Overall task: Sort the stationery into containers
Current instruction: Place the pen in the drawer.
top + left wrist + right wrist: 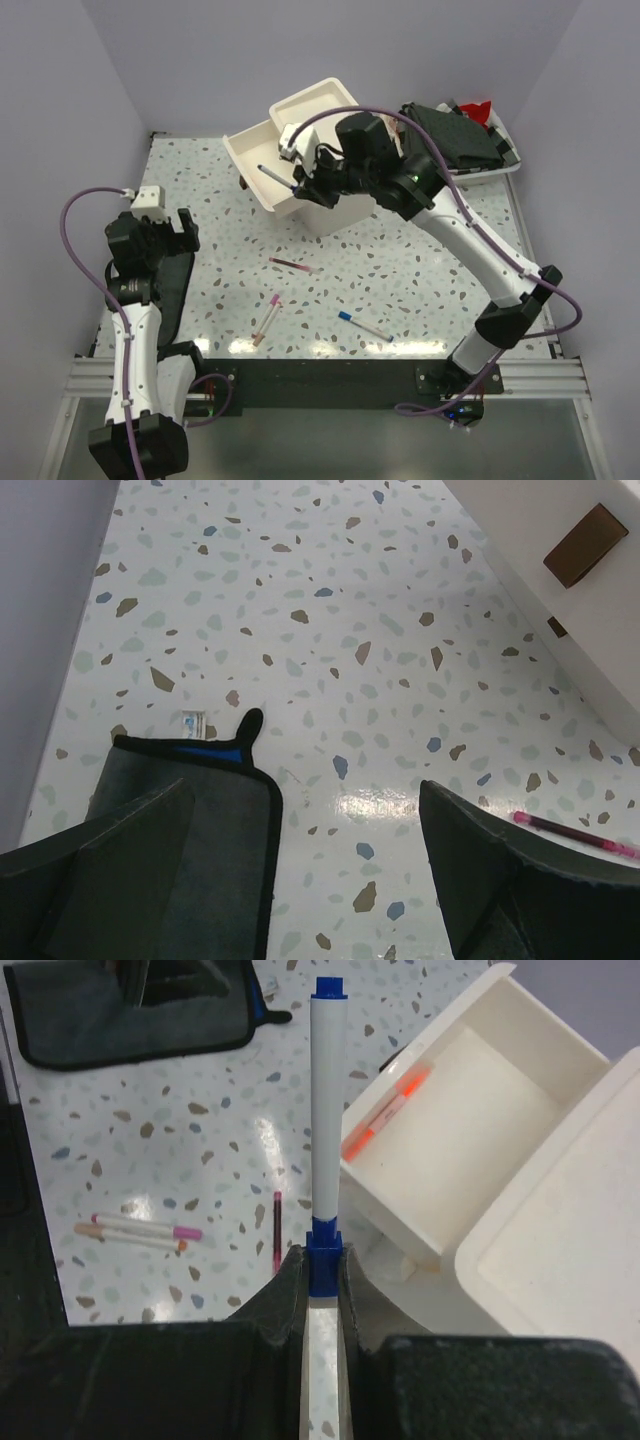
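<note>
The right tool [322, 1263] pinched the pen [324, 1110] by one end; it could pivot and miss the drawer [470, 1140] beside the tool.

Pale lilac walls [200, 60], white speckled tabletop [410, 275], soft glare [330, 349] near front edge

- The top camera looks down from high above the near edge of the desk [400, 270], taking in its whole surface.
- The left wrist camera hangs low, facing forward along the desk.
- The right wrist camera looks down over the open drawer [480, 1090].
- All three share the maroon pen [295, 264].
</note>
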`<state>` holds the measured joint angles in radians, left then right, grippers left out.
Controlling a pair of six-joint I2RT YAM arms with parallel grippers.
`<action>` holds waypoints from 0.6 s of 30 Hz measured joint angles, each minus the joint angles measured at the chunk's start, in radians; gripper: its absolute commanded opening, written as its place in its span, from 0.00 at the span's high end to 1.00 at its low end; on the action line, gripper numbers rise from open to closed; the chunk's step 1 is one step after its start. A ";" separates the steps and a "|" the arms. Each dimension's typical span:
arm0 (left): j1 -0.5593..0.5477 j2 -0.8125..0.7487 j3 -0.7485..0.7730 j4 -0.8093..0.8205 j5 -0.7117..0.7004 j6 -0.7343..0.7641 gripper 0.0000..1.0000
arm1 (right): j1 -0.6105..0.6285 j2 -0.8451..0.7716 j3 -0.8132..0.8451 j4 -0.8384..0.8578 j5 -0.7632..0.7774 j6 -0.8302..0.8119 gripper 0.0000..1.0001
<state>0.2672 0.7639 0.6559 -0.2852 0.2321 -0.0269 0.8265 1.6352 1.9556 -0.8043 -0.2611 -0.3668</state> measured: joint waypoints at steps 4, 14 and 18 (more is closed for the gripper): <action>0.000 -0.008 0.000 0.000 0.000 -0.007 0.01 | 0.000 0.170 0.186 -0.009 0.004 0.075 1.00; 0.000 -0.035 0.000 -0.002 0.000 -0.007 0.01 | -0.002 0.391 0.283 -0.004 0.035 0.167 1.00; 0.000 -0.037 0.000 -0.002 -0.001 -0.007 0.01 | -0.003 0.408 0.290 -0.001 0.044 0.190 1.00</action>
<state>0.2672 0.7269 0.6559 -0.2871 0.2314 -0.0338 0.8234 2.0434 2.2459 -0.8051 -0.2169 -0.1768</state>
